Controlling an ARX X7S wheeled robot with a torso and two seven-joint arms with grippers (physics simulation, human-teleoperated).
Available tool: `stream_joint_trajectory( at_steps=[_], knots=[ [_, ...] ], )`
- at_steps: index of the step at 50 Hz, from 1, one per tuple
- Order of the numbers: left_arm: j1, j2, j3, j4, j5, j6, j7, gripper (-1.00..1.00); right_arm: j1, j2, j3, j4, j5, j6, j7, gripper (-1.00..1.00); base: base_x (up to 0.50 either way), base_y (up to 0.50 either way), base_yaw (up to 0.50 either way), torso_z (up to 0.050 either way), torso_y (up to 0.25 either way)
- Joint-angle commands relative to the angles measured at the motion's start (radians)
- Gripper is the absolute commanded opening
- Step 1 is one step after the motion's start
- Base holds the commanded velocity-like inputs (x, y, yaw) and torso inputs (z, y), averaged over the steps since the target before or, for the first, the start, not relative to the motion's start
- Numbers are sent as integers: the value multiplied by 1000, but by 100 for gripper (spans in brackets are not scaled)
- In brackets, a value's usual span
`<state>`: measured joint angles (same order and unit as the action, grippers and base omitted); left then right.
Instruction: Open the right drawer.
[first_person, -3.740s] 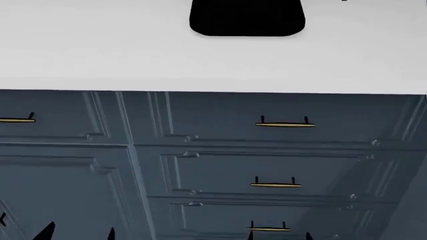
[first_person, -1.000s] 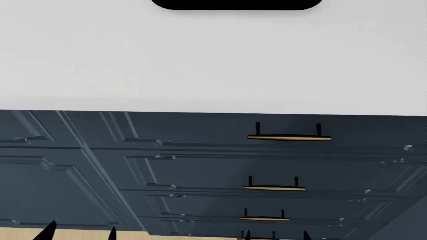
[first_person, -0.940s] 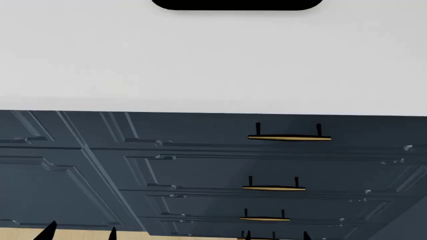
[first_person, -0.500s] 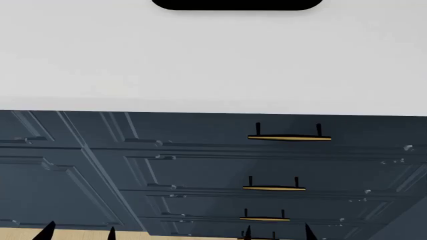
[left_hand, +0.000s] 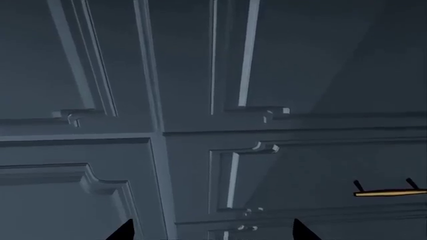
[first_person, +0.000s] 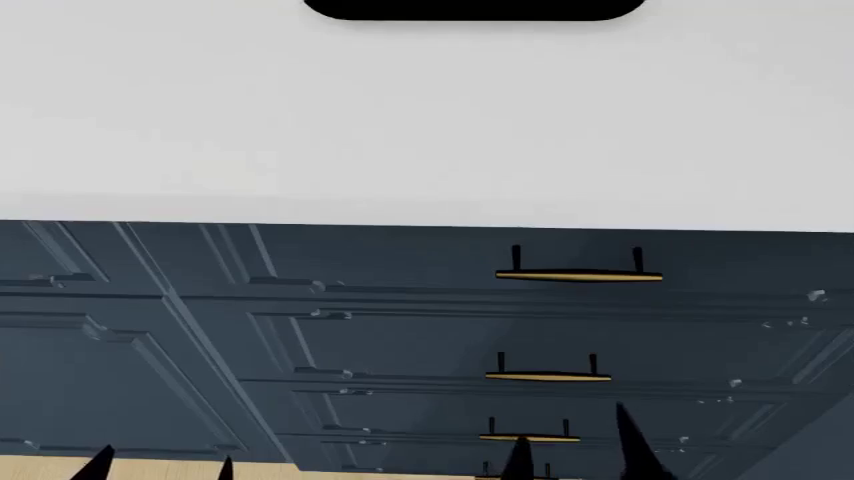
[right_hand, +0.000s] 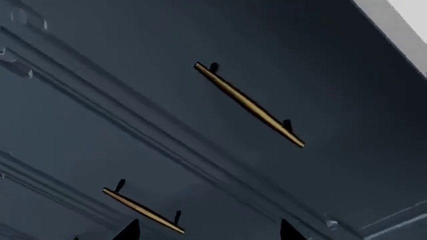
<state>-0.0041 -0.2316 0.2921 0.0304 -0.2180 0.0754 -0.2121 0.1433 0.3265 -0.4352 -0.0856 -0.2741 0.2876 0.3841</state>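
Right gripper (first_person: 574, 448): only two dark fingertips show at the bottom of the head view, set apart, nothing between them; jaws stand open and hold nothing. In the right wrist view the tips frame a lower handle, not the top one.
Left gripper (first_person: 160, 464): two tips spread at the lower edge of the head view, empty; it faces plain panelled cabinet doors (left_hand: 80, 75), clear of any drawer pull.
Right drawer (first_person: 400, 255): top of a stack of slate-blue drawer fronts, directly beneath the white countertop (first_person: 427, 120), right of centre in the head view. Front sits flush with its neighbours; judged fully shut.
Handle (first_person: 579, 275): slim brass bar on two black posts, horizontal, standing off the panel. Well above the right gripper tips; no contact.
Lower handles (first_person: 549, 377): same pattern on the drawers below; risk of taking the wrong one, as the gripper sits nearer those.
Handling judgement: rigid front, rigid bar; nothing fragile. Smooth round bar may slip under a loose pinch. Drawer should run straight outward on slides; load likely light to moderate.
Hold point: middle of the bar, between the posts, fingers above and below it.
Task status: approach stage; grasp not yet made.
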Motion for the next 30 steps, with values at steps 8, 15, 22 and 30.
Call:
stream_joint_trajectory(
  at_steps=[8,15,22,30],
  knots=[
    [-1,-4,-6,8,-33,-1,-8,100,97,51,-123,86,-251,177,0,100,0,0,0,0,0],
    [-2,-5,-2,0,-33,4,-8,100,149,38,-165,134,-369,286,17,100,0,0,0,0,0],
    [-3,-8,1,0,-36,6,-11,100,150,38,-166,134,-368,286,17,100,0,0,0,0,0],
    [-4,-10,5,0,-38,7,-14,100,150,39,-167,134,-368,287,18,100,0,0,0,0,0]
  ],
)
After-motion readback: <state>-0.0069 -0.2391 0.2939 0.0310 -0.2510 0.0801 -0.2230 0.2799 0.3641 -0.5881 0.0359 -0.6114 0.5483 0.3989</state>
